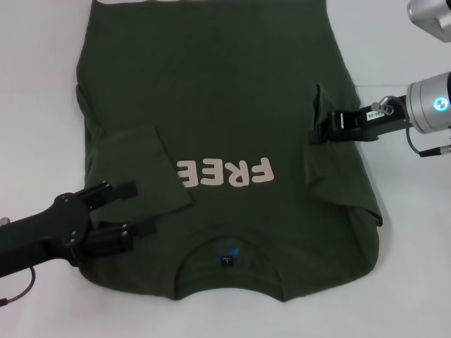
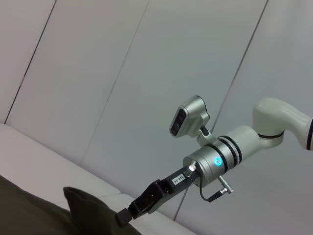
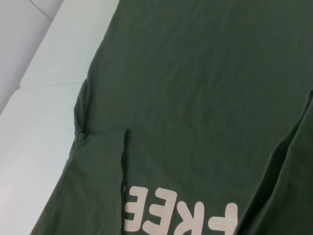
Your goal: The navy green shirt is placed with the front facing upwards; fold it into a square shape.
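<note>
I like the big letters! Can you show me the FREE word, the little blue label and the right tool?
FREE print [image 1: 227, 174], head view, on the middle letters.
Blue collar label [image 1: 227, 255], head view, its centre.
Right tool [image 1: 315, 134], head view, tips at the raised shirt fold.

Bright, even light; soft shadows; sharp focus.

The navy green shirt is coloured dark olive, printed with cream lettering (blue label inside collar).
</note>
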Tool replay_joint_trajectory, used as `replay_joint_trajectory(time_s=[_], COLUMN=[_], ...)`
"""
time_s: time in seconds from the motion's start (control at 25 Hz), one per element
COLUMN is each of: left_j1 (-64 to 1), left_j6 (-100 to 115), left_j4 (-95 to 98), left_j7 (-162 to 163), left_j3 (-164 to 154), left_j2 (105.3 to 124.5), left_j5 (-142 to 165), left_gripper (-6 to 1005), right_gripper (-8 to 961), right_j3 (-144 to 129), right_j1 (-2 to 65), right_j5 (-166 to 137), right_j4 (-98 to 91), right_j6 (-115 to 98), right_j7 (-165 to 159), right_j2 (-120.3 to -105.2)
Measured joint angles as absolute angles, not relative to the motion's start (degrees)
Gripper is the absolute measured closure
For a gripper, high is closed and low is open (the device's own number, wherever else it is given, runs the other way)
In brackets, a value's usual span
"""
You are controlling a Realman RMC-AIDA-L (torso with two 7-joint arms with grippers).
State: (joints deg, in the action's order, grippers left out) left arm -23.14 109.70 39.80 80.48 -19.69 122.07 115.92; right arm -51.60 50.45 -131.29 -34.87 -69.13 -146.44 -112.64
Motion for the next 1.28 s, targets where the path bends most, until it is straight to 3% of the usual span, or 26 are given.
replay_joint_trajectory(time_s=[0.4, 0.76, 1.28], left_j1=[-23.11, -23.0, -22.91], left_j6=[109.68, 109.64, 109.74], left_j4=[39.82, 39.82, 39.82], left_j7=[80.6, 80.6, 80.7], left_j3=[-19.69, -19.69, -20.02], left_j2=[122.17, 122.22, 122.35], left_j5=[115.92, 115.93, 115.92], left_gripper=[82, 82, 83], right_gripper=[941, 878, 786], right_j3=[-52.88, -53.31, -52.68], right_j1=[50.94, 51.73, 50.67], right_j5=[-131.66, -131.59, -131.2], right_j4=[-33.5, -33.3, -33.45], right_j6=[-65.24, -64.52, -65.33], right_j7=[-146.54, -146.03, -145.09], right_j2=[-113.14, -113.83, -113.61])
